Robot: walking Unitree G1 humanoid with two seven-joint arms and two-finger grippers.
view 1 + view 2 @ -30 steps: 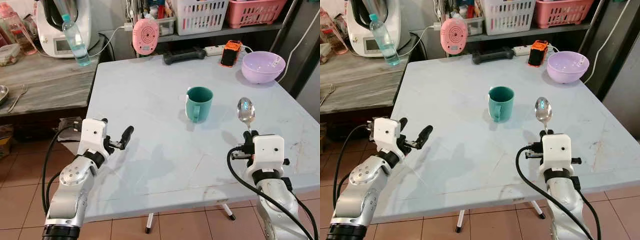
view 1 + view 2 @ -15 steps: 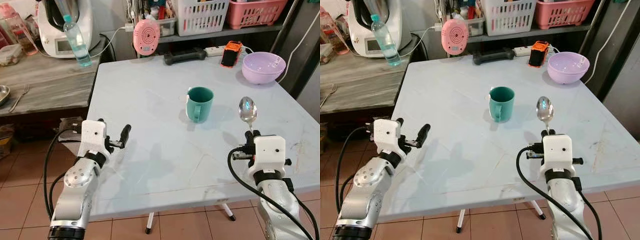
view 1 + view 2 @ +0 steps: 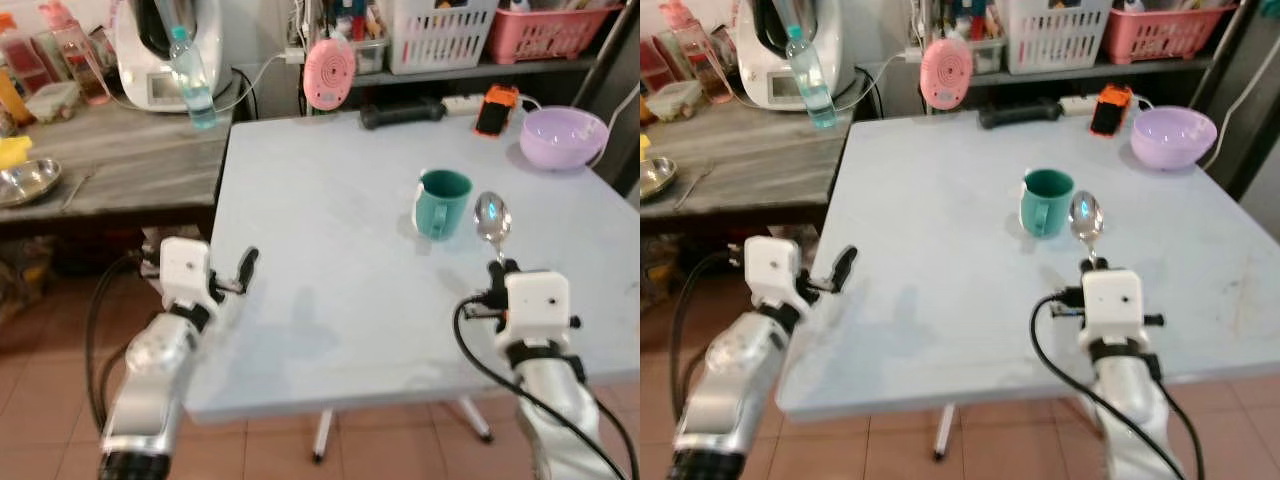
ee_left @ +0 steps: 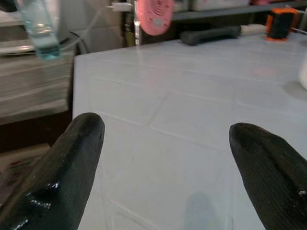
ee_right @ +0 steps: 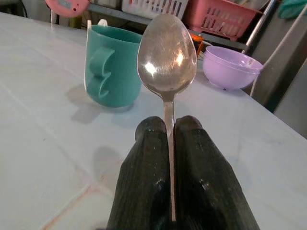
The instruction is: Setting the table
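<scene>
The right tool [image 3: 497,268] is pinching a metal spoon [image 3: 492,219] by its thin, stiff, slippery handle, bowl up beside the teal mug [image 3: 441,203]; the left tool [image 4: 168,158] is gaping empty over the worktop [image 3: 320,240].

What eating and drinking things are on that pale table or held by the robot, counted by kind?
Mugs: 1, the teal mug on the table.
Bowls: 2, the stacked lilac bowls at the far corner.
Spoons: 1, the spoon clamped upright in the right end effector.
Total: 4.
</scene>
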